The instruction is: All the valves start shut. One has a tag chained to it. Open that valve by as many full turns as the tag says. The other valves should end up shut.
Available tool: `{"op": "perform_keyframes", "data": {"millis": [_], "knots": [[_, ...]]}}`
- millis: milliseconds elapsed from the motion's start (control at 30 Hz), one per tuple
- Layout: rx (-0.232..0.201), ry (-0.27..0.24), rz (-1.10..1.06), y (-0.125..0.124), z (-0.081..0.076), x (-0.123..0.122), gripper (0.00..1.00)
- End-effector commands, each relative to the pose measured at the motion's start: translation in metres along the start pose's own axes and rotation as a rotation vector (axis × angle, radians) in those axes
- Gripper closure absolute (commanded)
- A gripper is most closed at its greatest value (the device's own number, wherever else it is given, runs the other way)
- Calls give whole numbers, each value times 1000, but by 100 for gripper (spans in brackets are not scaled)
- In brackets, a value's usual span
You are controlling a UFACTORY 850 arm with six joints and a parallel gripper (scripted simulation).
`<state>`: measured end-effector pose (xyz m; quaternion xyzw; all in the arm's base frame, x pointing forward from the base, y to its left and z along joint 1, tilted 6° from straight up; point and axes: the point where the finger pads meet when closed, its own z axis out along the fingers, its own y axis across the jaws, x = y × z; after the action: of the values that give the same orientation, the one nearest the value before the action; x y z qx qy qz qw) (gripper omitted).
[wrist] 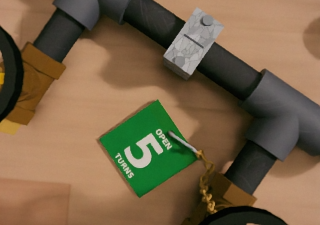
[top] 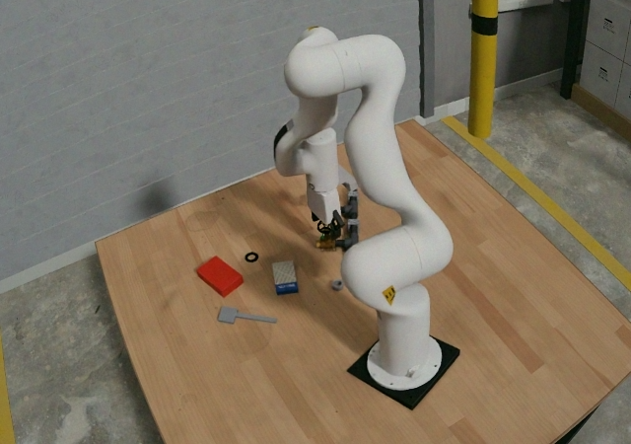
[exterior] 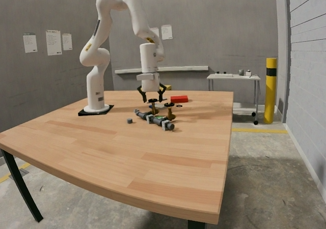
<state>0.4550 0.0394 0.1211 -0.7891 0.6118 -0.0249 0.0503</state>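
Note:
A grey pipe point(wrist: 210, 60) with a light grey clamp point(wrist: 194, 42) lies on the table and carries two brass valves with black handwheels. A green tag point(wrist: 147, 155) reading "OPEN 5 TURNS" hangs by a gold chain point(wrist: 206, 185) from the valve at the bottom edge of the wrist view point(wrist: 227, 205). The second valve point(wrist: 20, 82) is at the left edge. In the exterior view the two handwheels point(exterior: 152, 100) point(exterior: 168, 104) stand behind the pipe point(exterior: 155, 120). My gripper point(exterior: 152, 94) is open and empty, just above the left handwheel. The fingers are out of the wrist view.
A red block point(top: 219, 274), a black ring point(top: 250, 257), a blue and grey block point(top: 284, 277), a grey paddle-shaped tool point(top: 245, 317) and a small grey cylinder point(top: 336, 284) lie on the table near the pipe. The arm's base point(top: 404, 360) stands close by.

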Motion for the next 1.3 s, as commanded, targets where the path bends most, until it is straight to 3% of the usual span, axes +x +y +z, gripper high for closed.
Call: {"op": "perform_keyframes", "data": {"millis": [0,267,767,1267], "knots": [[2,1,0,-1,-2,0,0],[2,0,0,-2,-8,0,0],[2,-1,-1,-2,-42,1,0],[2,0,0,-1,-60,1,0]]}}
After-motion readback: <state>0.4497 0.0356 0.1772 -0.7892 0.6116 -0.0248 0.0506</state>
